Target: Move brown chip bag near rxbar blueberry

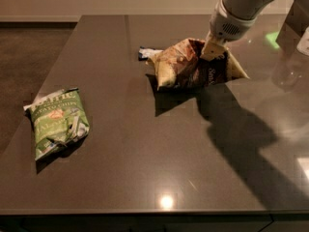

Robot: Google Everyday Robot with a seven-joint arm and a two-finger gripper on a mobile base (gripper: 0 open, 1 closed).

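Observation:
The brown chip bag [190, 64] is a wrinkly brown and cream foil bag held just above the dark table [145, 153], at the upper middle. My gripper [211, 50] comes down from the upper right and is shut on the bag's top edge. The rxbar blueberry [146, 53] is a small white bar with dark blue ends; only its left part shows, right behind the bag's left corner. The bag hides the rest of it.
A green chip bag [57, 121] lies near the table's left edge. A clear glass object [289, 71] stands at the far right by a green light patch [272, 38]. The table's front edge runs along the bottom.

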